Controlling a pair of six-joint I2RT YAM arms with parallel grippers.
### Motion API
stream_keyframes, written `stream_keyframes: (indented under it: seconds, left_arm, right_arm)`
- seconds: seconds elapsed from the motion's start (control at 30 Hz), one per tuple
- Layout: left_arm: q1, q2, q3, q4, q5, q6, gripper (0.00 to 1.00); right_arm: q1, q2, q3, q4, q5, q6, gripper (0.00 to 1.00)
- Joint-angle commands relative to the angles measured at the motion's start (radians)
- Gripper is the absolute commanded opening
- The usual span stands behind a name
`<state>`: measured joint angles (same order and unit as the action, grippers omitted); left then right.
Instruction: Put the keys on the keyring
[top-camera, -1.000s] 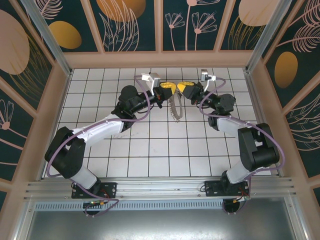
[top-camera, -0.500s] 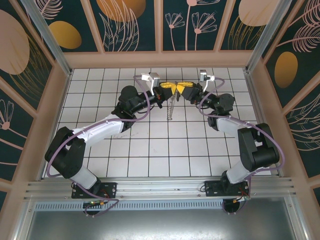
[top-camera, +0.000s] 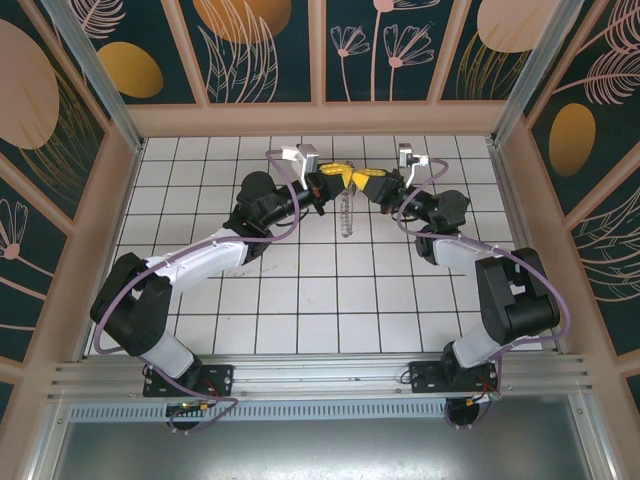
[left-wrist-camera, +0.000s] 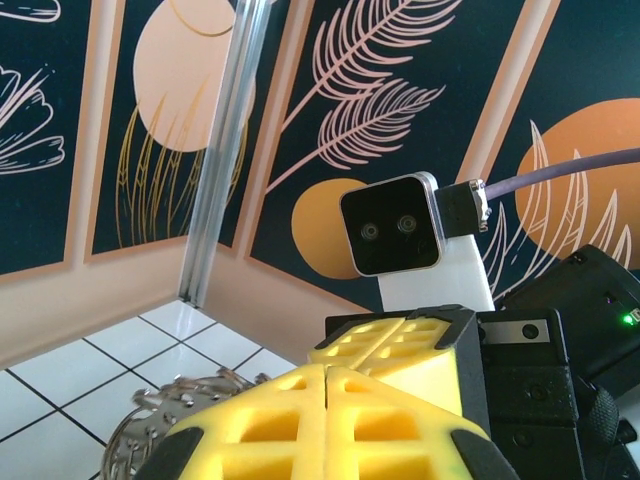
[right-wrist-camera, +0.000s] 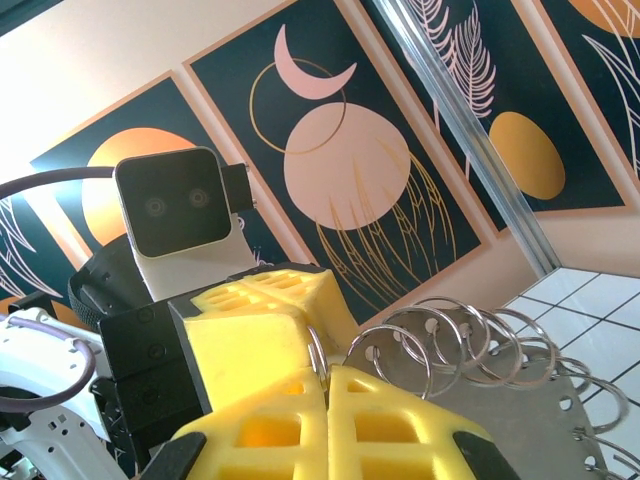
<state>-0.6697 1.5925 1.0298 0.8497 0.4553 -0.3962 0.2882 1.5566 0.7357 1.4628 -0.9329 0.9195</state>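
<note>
The tiled table (top-camera: 300, 300) is carrying both arm bases at its near edge. The left arm (top-camera: 200, 262) and the right arm (top-camera: 470, 250) are reaching up and inward, so that the two tools are meeting tip to tip above the far half of the surface. The left gripper (top-camera: 338, 178) is showing its yellow fingers (left-wrist-camera: 260, 420) pressed fully together with no gap at the seam. The right gripper (top-camera: 366, 180) is likewise showing its pads (right-wrist-camera: 400, 430) closed flat against each other. The keyring (top-camera: 346, 212) is hanging directly below the point where the two grippers meet, clear of the tiles. In the right wrist view, its row of small silver loops is rising to the seam of the closed pads, so both grippers appear to be pinching the keyring at its top. The keys cannot be made out in any view, and whether one is being held between the pads cannot be told. Judged from this, the task is at the threading stage: the keyring is being lifted and presented, and no key can be confirmed as fitted on it.
</note>
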Motion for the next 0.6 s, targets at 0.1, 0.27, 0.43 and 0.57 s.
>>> stream_keyframes:
  seconds: [0.1,0.27,0.43,0.57]
  left_arm:
    - [-0.008,-0.007,0.025,0.023,-0.043,-0.012,0.0]
    - [0.008,-0.038,0.039,-0.075,-0.084,0.029,0.13]
    - [0.045,-0.07,0.047,-0.161,-0.057,0.054,0.28]
    - [0.088,-0.084,0.053,-0.207,0.001,0.042,0.42]
  right_arm:
    - [-0.005,-0.032,0.004,0.015,0.0,-0.014,0.0]
    - [-0.026,-0.055,0.016,-0.078,-0.015,-0.059,0.0]
    - [-0.048,-0.083,0.026,-0.217,-0.038,-0.146,0.0]
    - [-0.07,-0.084,0.04,-0.284,-0.071,-0.182,0.0]
